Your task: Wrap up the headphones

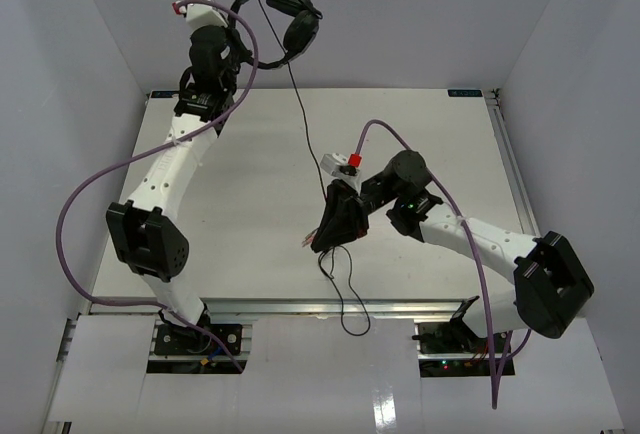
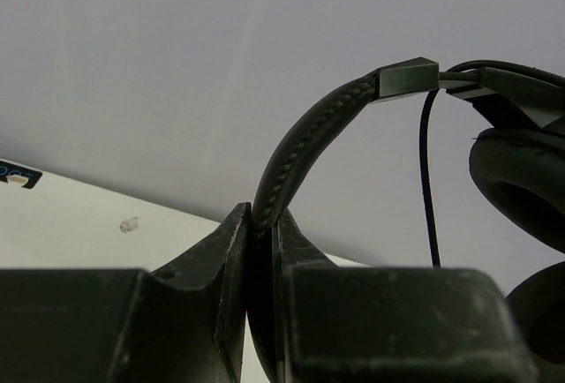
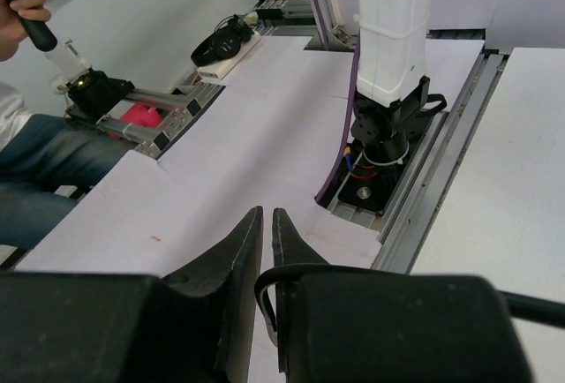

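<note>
The black headphones (image 1: 292, 22) hang in the air above the table's far edge, held by their stitched headband (image 2: 305, 145). My left gripper (image 2: 263, 217) is shut on that headband, with an ear cup (image 2: 523, 180) to its right. Their thin black cable (image 1: 305, 119) drops from the headphones to my right gripper (image 1: 328, 236) near the table's middle. From there a loose loop (image 1: 350, 314) runs over the front edge. In the right wrist view the cable (image 3: 265, 288) curls between the jaws near their base, and my right gripper (image 3: 267, 217) is shut on it, tips almost touching.
Purple robot cables (image 1: 75, 224) arc beside both arms. The right wrist view faces the near side: the left arm's base (image 3: 381, 136), a metal rail (image 3: 428, 193), a seated person (image 3: 35, 149) at the far left, and another headset (image 3: 221, 43) on a stand.
</note>
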